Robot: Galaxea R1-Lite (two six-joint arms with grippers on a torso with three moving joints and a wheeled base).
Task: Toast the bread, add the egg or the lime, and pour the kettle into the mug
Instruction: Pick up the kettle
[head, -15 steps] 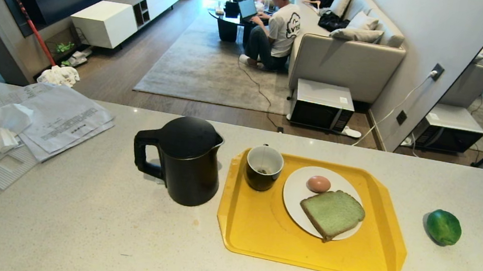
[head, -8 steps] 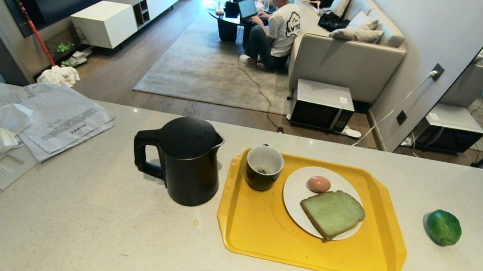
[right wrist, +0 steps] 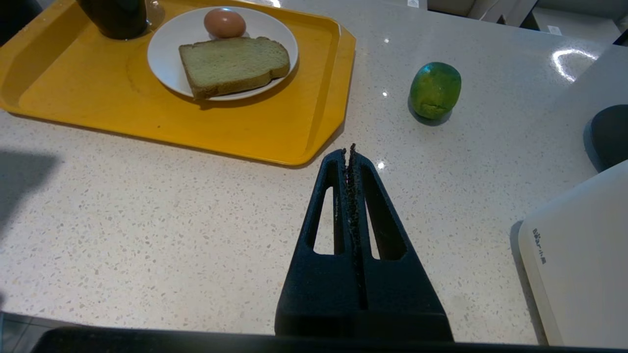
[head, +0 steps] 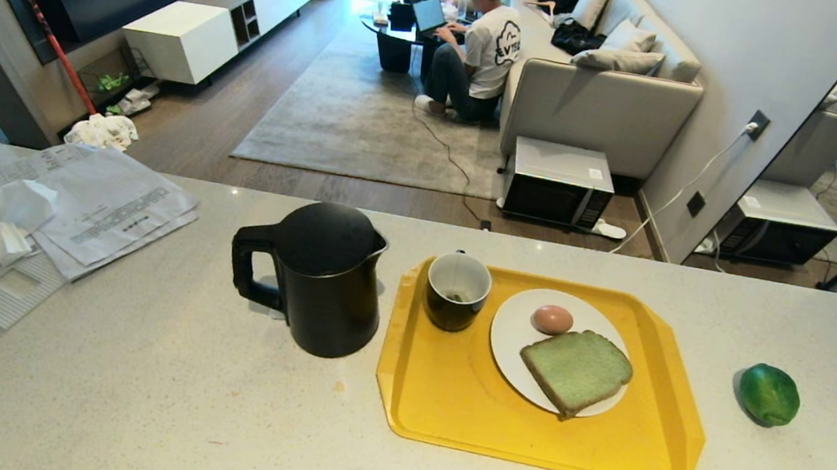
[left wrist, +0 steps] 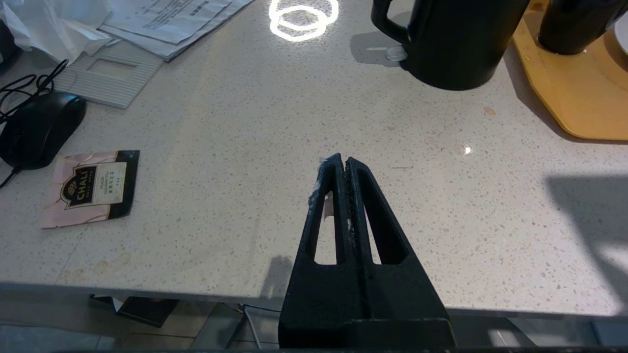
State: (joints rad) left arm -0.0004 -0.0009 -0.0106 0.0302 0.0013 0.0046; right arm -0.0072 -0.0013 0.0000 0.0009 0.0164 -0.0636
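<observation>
Speckled stone counter [head: 148, 385]: bread [head: 576, 370], soft and light, lies on a plate [head: 514, 337] mid-tray [head: 445, 400]; best pinched by its crust. Left gripper [left wrist: 345, 162] and right gripper [right wrist: 350, 151] hang pressed together, empty.

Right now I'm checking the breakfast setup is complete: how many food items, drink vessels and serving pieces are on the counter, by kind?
Food: 3, the bread, the egg, the lime
Drink vessels: 2, the kettle, the mug
Serving pieces: 2, the white plate, the yellow tray
Total: 7
</observation>
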